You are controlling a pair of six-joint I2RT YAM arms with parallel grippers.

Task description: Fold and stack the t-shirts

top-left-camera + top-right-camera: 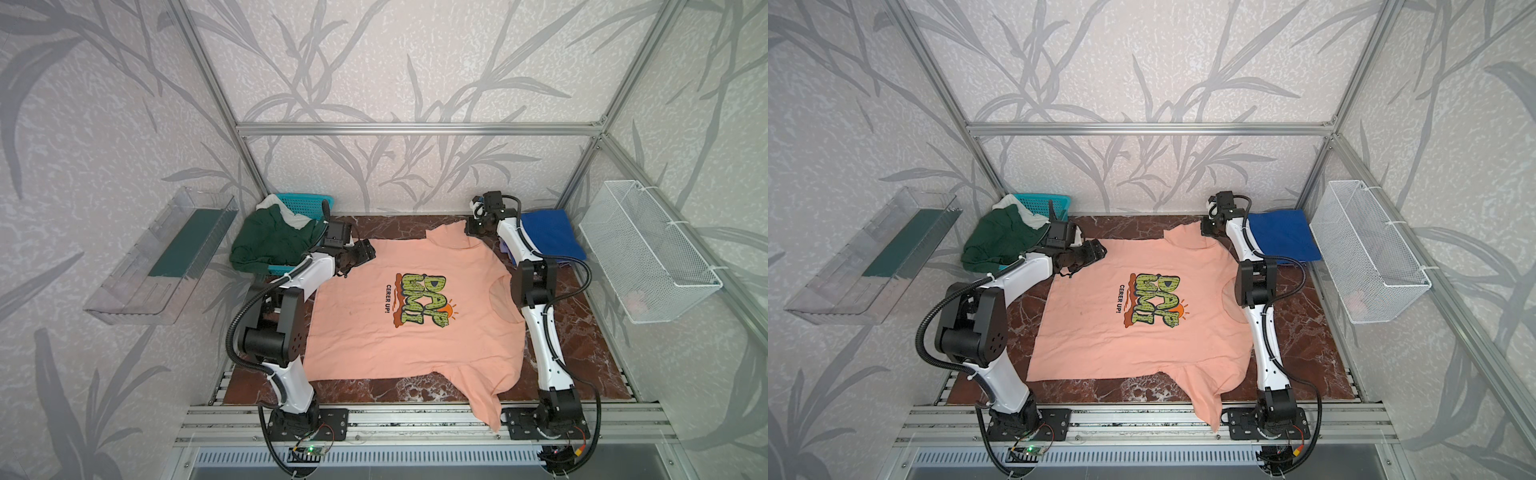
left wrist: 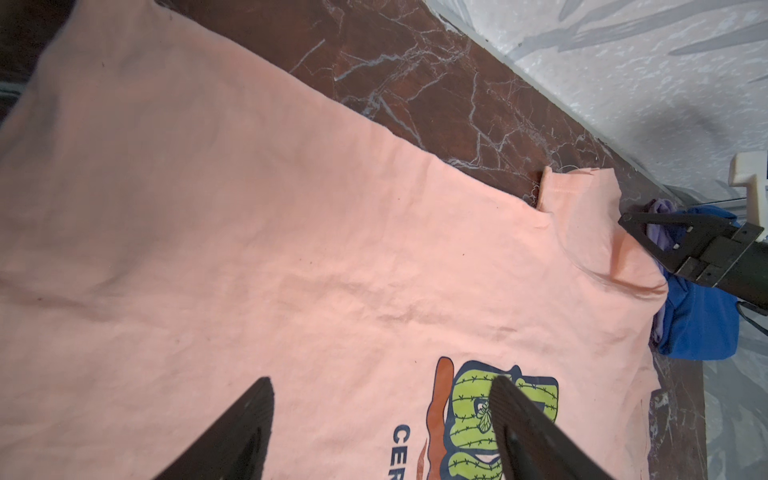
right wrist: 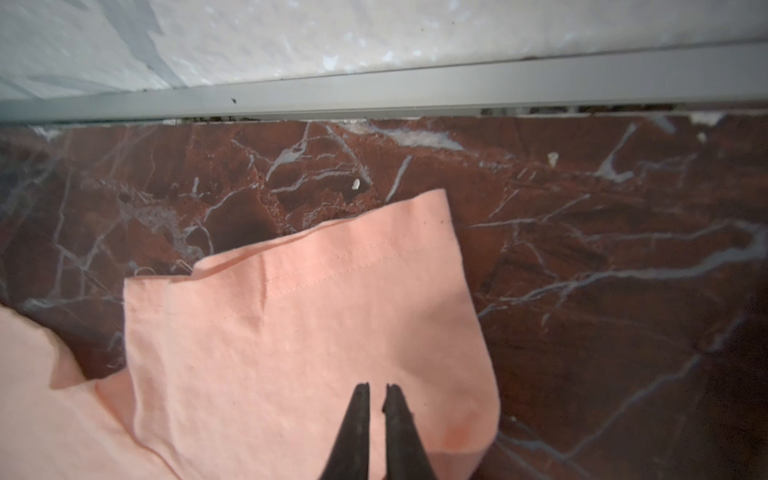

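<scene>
The peach-pink t-shirt [image 1: 415, 345] [image 1: 1142, 345] lies spread print-up on the marble table [image 1: 374, 230], its collar towards the right arm. My left gripper [image 1: 365, 253] [image 2: 382, 380] hovers open over its far left corner, nothing between the fingers. My right gripper [image 1: 471, 227] [image 3: 376, 386] is shut on the far sleeve [image 3: 291, 311] near the back wall. A folded royal blue t-shirt [image 1: 552, 237] [image 2: 698, 324] lies at the far right. A dark green t-shirt [image 1: 270, 245] and a white one [image 1: 274, 201] are heaped in the basket.
The teal lattice basket [image 1: 307, 201] stands in the far left corner. A clear plastic tray [image 1: 162, 257] hangs on the left wall, a white wire basket [image 1: 648, 257] on the right wall. The shirt's near sleeve [image 1: 486, 407] drapes over the front rail.
</scene>
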